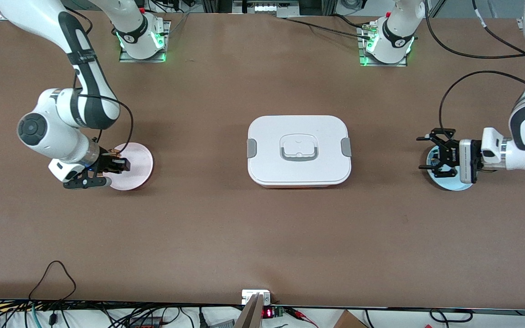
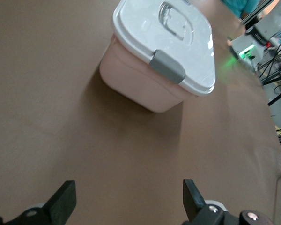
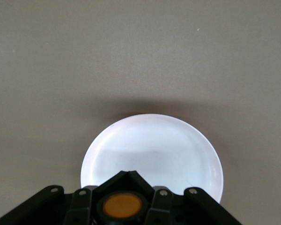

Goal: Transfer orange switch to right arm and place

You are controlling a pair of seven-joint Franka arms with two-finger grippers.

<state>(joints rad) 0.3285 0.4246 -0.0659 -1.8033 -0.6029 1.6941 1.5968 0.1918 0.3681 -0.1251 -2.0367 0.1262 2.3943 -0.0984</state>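
The orange switch (image 3: 123,205), a small black block with a round orange cap, sits clamped between the fingers of my right gripper (image 3: 129,180). In the front view the right gripper (image 1: 121,165) is low over the pink plate (image 1: 138,155), at the plate's edge toward the right arm's end of the table. The plate fills the middle of the right wrist view (image 3: 154,145). My left gripper (image 1: 423,153) hangs open and empty over a pale blue plate (image 1: 450,185). Its fingers are spread wide in the left wrist view (image 2: 127,197), with only bare table between them.
A white lidded box (image 1: 267,132) with grey latches and a handle stands at the table's middle, between the two plates. It also shows in the left wrist view (image 2: 131,79). Cables and a small device lie along the table edge nearest the front camera.
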